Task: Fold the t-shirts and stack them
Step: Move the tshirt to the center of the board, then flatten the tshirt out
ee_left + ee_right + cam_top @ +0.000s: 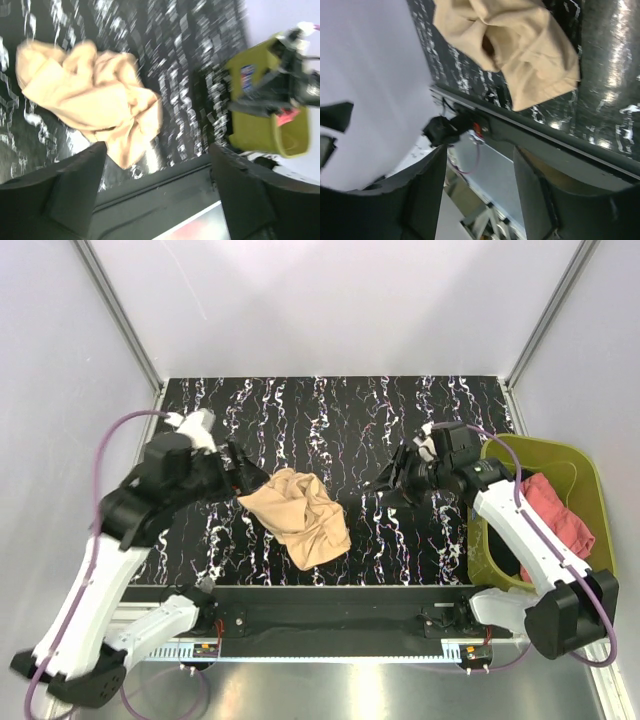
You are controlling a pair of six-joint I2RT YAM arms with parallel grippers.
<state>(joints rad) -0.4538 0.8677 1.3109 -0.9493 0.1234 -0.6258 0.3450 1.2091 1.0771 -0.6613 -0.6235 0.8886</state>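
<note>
Tan t-shirt, long axis diagonal

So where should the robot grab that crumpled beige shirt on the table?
Probably the outer edge at the left end of the tan shirt, approached from the left by the left gripper, whose open jaws are still well above it. The shirt lies in a bunched heap, so its middle offers only thick folds, while an edge lets it be pulled flat.
</note>
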